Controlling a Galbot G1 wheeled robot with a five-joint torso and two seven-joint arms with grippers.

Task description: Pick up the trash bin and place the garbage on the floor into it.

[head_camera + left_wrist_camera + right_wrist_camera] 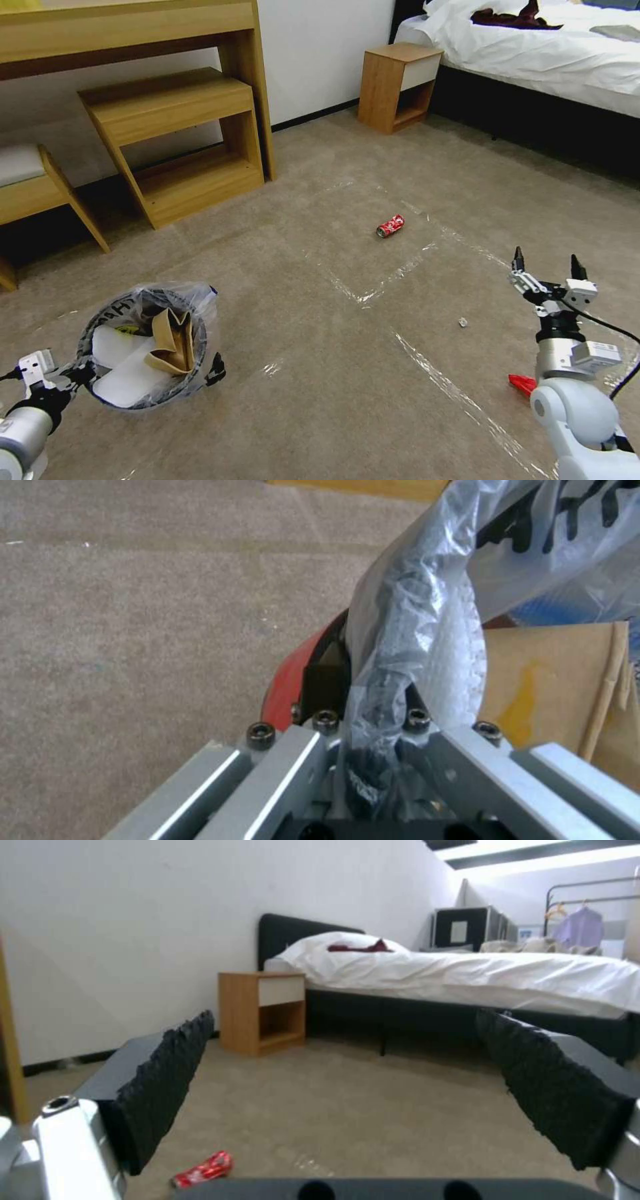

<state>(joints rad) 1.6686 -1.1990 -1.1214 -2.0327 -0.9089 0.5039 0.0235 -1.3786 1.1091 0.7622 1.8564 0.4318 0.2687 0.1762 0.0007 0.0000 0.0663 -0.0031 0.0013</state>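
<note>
The trash bin point(150, 343) hangs low at the left, lined with a crinkly clear bag. Flat white slippers point(127, 383) and a torn tan carton point(172, 341) lie inside it. My left gripper point(75, 372) is shut on the bin's near rim; in the left wrist view, the left gripper point(373, 685) pinches the bagged black rim beside the red side point(293, 680). My right gripper point(547, 263) hovers open and empty over the carpet at the right. A crushed red can point(390, 226) lies on the floor ahead, and the right wrist view shows the can point(203, 1168) too. A white tissue scrap point(463, 323) and a red wrapper point(521, 383) lie near the right arm.
A wooden desk with a shelf unit point(180, 140) stands at the back left, with a bench point(33, 187) beside it. A nightstand point(398, 87) and a bed point(533, 47) sit at the back right. Shiny tape strips point(380, 283) cross the carpet.
</note>
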